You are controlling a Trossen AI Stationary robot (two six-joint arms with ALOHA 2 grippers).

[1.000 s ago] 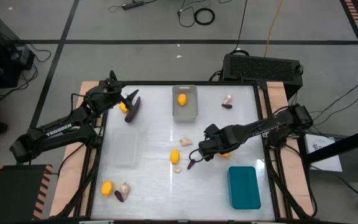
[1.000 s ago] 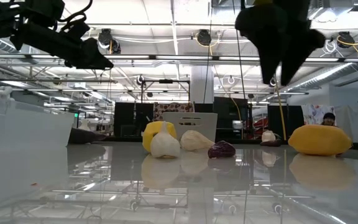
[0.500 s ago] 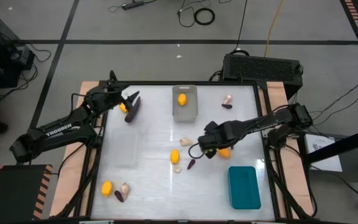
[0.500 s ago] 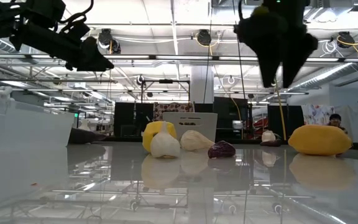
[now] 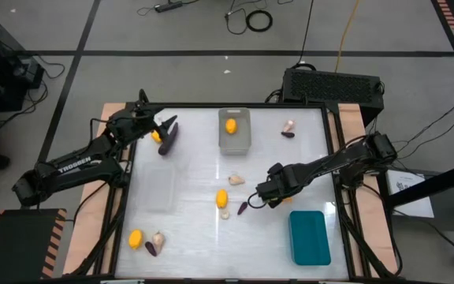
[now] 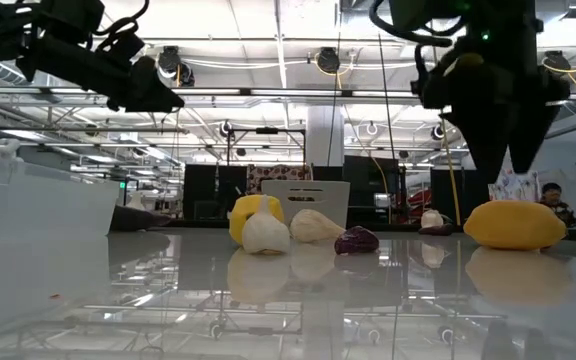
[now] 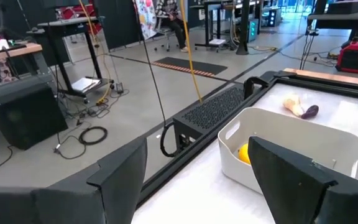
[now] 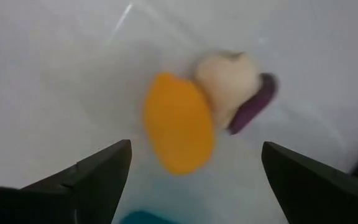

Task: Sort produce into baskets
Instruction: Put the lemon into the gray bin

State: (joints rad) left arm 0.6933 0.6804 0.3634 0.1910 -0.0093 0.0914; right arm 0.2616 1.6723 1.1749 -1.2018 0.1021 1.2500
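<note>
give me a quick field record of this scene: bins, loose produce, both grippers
grey bin: far middle, one yellow fruit inside
clear bin: left side
teal bin: near right
centre cluster: yellow fruit, garlic bulb, purple piece
left gripper: open, far left
right gripper: open, empty, above the middle

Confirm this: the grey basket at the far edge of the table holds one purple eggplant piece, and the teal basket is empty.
Not quite. The grey basket holds one yellow fruit, not a purple eggplant piece; the high view shows it, and the left wrist view agrees. The rest stands: nothing shows inside the teal basket.
</note>
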